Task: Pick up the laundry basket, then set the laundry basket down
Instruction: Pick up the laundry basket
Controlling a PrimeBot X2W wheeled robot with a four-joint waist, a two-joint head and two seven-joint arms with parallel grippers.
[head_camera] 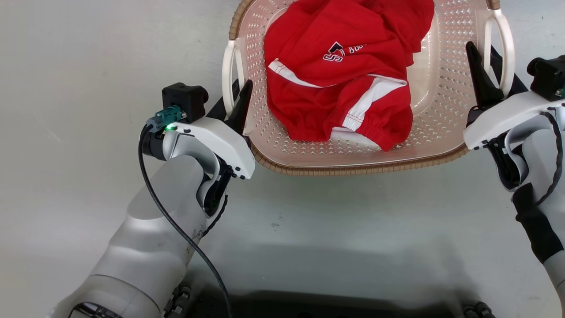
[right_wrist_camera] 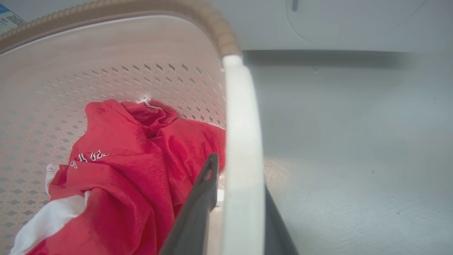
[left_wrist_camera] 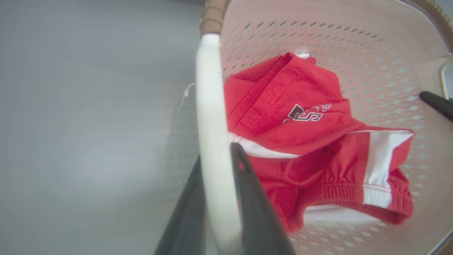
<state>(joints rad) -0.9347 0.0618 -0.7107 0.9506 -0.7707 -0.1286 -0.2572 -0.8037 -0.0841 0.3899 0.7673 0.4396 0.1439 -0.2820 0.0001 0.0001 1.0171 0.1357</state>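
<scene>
My left gripper (head_camera: 244,85) pinches the left handle (head_camera: 228,66), my right gripper (head_camera: 481,49) the right handle (head_camera: 507,39) of the laundry basket (head_camera: 353,167), which rests on the grey floor (head_camera: 88,88) holding red sportswear (head_camera: 344,75). An uneven lift could tip it or slip a handle.

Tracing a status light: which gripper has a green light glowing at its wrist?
The left gripper, straddling the left handle of the laundry basket; the light glows beside its teal connector. No glow is seen at the right gripper.
</scene>
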